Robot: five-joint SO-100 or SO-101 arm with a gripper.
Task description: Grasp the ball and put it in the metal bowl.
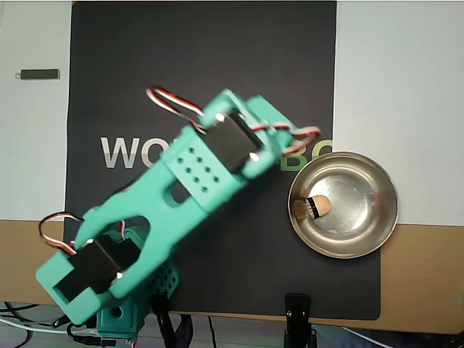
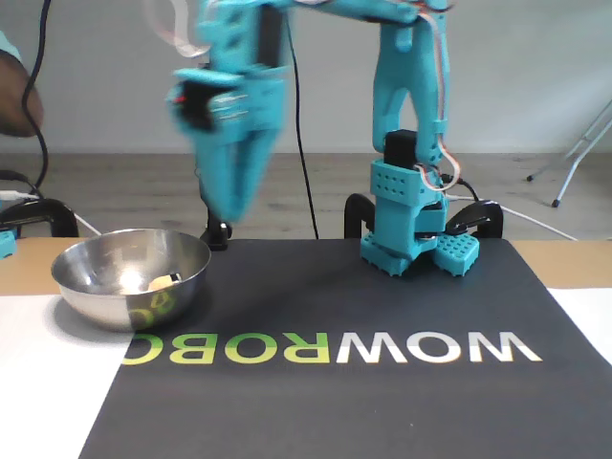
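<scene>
A hobby robotics demo corner in an office-like room: a black mat printed WOWROBO covers the middle of the wooden surface, a teal 3D-printed arm clamped at its far edge (servo wires looping loose), plain grey wall and bare floor behind, cables trailing at far left
</scene>
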